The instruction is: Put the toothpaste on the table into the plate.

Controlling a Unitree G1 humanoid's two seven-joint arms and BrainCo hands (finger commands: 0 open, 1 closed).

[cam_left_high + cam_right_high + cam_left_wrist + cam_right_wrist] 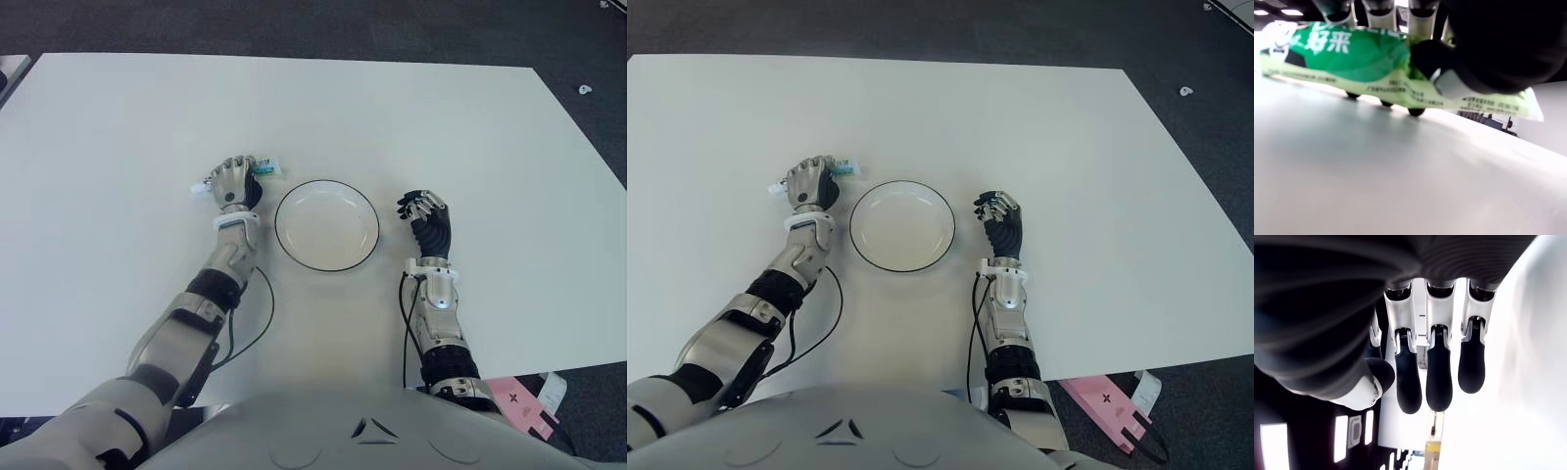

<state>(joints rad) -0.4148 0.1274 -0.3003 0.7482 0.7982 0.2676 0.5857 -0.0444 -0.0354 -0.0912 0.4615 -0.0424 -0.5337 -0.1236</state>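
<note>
Nearest the robot's body, the right hand (425,217) shows just right of the plate (363,209), fingers loosely curled and holding nothing. Left of the plate, the left hand (235,182) is closing around the toothpaste (1352,58), which sits at or just above the table (118,127). Grasping is still under way; lifting, transfer and release into the plate remain. Beyond the white tabletop lies dark floor (294,24).
</note>
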